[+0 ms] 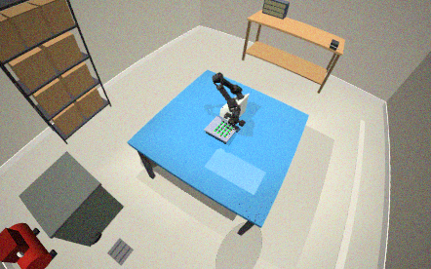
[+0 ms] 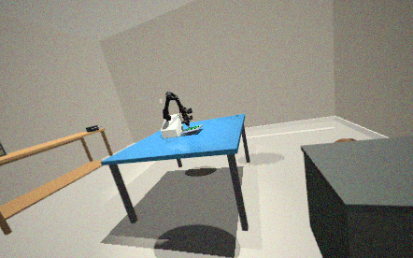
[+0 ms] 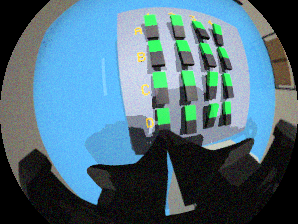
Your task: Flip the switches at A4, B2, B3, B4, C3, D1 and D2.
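Note:
The grey switch panel (image 1: 211,128) (image 3: 128,82) has yellow letters and numbers; each switch shows a green half and a dark half. In the wrist view, A4 (image 3: 217,34), B2 (image 3: 184,52), B3 (image 3: 207,55), B4 (image 3: 224,58), C3 (image 3: 212,85) and D2 (image 3: 190,119) are visible; I cannot surely tell which ends are raised. D1 (image 3: 163,116) shows its green half; my fingertips hide most of its dark half. My gripper (image 3: 164,133) is shut and empty, its tips over or at D1's near end; contact is unclear.
The panel lies on the blue table (image 1: 172,127) (image 2: 211,145) (image 3: 65,90) in front of the arm's white base (image 2: 171,129). Other switches, including D3 (image 3: 211,115) and C1 (image 3: 160,87), stand close around. The gripper's shadow falls across the near rows.

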Robot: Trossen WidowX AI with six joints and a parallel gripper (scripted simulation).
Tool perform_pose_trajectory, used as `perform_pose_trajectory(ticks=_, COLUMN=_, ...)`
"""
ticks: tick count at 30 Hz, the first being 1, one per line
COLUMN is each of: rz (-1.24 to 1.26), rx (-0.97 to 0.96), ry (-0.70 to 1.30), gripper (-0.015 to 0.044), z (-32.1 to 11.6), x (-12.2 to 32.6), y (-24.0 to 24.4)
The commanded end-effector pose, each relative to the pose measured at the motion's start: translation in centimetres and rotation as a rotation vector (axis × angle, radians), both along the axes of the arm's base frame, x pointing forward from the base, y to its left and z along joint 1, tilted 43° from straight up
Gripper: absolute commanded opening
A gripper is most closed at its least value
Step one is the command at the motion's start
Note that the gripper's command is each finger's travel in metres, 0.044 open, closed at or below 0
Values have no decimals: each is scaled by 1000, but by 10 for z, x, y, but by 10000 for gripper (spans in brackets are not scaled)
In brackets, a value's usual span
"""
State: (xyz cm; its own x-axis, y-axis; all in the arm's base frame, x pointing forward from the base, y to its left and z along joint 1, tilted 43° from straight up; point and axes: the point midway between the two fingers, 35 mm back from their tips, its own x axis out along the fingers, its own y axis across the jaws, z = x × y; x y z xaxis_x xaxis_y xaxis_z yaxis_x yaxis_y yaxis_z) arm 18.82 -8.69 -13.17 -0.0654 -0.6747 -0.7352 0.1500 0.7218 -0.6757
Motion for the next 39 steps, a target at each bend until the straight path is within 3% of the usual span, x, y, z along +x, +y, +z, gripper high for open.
perform_pose_trajectory(ticks=1, rz=5, rx=-6, ry=3, gripper=0, z=0, x=0, y=-1)
perform_pose_trajectory(ticks=39, rz=5, rx=-7, ry=3, gripper=0, z=-3, x=-1, y=-5)
